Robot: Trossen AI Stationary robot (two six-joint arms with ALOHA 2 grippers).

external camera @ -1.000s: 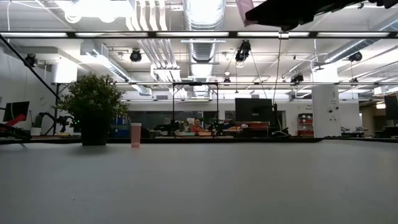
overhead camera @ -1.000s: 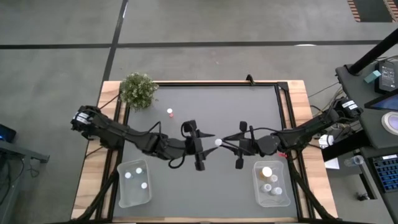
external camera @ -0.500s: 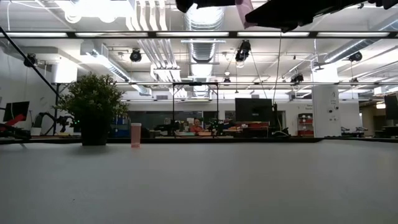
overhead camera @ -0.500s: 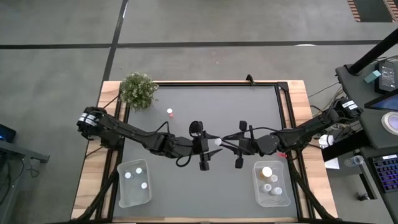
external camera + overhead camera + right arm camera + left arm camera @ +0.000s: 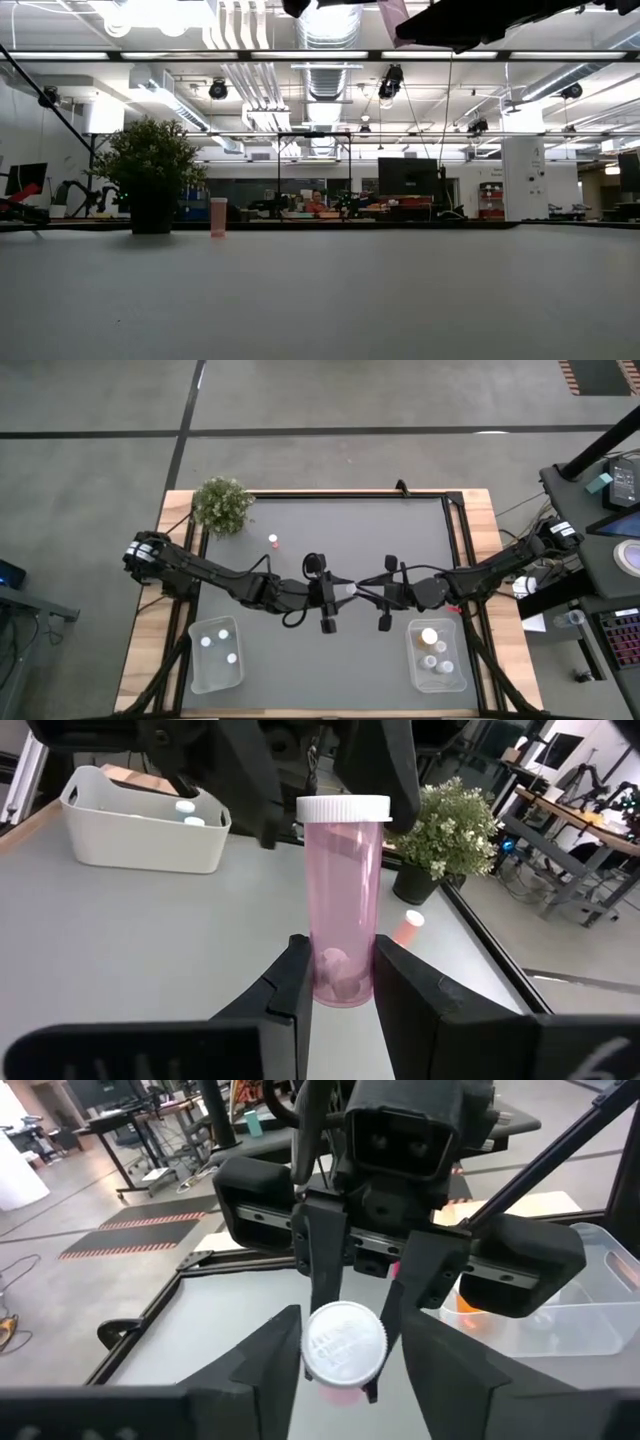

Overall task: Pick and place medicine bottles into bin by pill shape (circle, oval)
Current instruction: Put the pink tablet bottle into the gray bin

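Note:
My right gripper (image 5: pixel 360 588) (image 5: pixel 343 960) is shut on a pink medicine bottle (image 5: pixel 343 900) with a white cap (image 5: pixel 343 1343), high above the table's middle. My left gripper (image 5: pixel 337 588) (image 5: pixel 345 1342) is open, level with the right one and facing it. Its fingers stand on either side of the cap. A second pink bottle (image 5: pixel 272 541) (image 5: pixel 218 216) stands upright on the table near the potted plant (image 5: pixel 222 505). My right gripper pinches the bottle's bottom end (image 5: pixel 343 982) between its two fingers, coming level from the table's right side. The bottle is lifted clear and sticks out beyond the fingertips, its cap toward my left gripper. My left gripper: I cannot tell whether its fingers touch the cap.
A white bin (image 5: pixel 215 653) at the near left holds three white-capped bottles. A clear bin (image 5: pixel 436 655) at the near right holds several bottles, one of them orange (image 5: pixel 428 636). The grey mat between the bins is bare.
My left gripper has gone toward the table's right edge, up to the held bottle, and has turned about its own axis, so that its fingers now flank the cap. My right gripper and the bottle have kept still.

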